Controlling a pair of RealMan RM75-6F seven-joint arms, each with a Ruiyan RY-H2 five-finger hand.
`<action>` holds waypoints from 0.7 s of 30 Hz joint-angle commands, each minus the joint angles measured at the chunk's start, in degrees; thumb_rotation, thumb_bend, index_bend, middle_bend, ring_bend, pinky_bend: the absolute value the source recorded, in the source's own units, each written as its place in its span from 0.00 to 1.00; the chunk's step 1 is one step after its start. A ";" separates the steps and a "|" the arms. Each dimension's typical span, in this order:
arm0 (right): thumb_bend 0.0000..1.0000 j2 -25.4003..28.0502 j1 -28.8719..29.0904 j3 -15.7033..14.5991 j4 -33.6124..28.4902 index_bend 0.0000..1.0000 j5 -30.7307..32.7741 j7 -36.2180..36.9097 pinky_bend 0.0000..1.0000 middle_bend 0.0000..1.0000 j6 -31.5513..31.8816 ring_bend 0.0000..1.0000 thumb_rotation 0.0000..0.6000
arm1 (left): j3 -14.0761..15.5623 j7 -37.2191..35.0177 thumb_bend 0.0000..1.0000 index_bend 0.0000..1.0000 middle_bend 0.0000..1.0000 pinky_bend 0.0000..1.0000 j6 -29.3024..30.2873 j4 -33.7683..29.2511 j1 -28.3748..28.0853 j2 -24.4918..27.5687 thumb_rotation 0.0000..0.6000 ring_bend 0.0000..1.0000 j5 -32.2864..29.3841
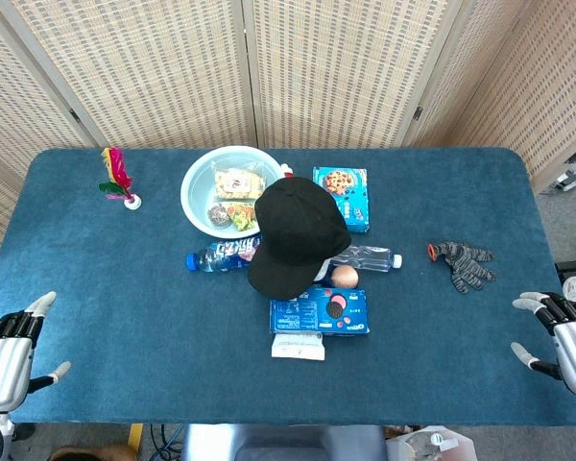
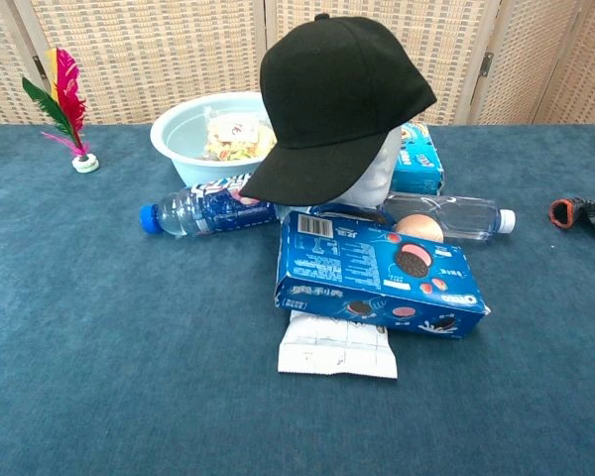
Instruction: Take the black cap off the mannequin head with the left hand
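the blue table fills both views, with the black cap at its centre, seated on the mannequin head, brim pointing to the lower left. only the chest view shows that pale head under the cap; from the head view it is hidden. behind the cap in the upper middle sits a light blue bowl of snacks, and just in front of it a blue cookie box over a white packet. a blue-labelled bottle lies to the cap's left, a clear bottle to its right.

the left hand is at the lower left edge, fingers spread and holding nothing, well apart from the cap. the right hand at the lower right is likewise spread and empty. both show only in the head view.

this looks like the start: no reach yet. next, the left hand likely must travel up and right to the crown or brim, close on it, and lift clear without toppling the head.
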 commanded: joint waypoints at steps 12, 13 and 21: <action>0.20 0.64 0.09 0.80 -0.48 0.33 0.25 -0.42 0.32 0.29 0.94 0.22 1.00 | -0.23 -1.52 0.07 0.06 0.15 0.16 -0.49 0.98 -0.91 -0.12 1.00 0.20 1.21; 0.20 0.74 0.08 0.90 -0.55 0.33 0.30 -0.46 0.32 0.29 1.08 0.22 1.00 | -0.34 -1.85 0.07 0.06 0.15 0.17 -0.81 1.13 -1.24 -0.17 1.00 0.21 1.42; 0.20 1.60 -0.06 1.33 -1.19 0.33 0.47 -0.83 0.32 0.29 1.78 0.22 1.00 | -1.47 -7.09 0.07 0.12 0.18 0.24 -4.00 3.89 -5.39 -1.37 1.00 0.31 4.87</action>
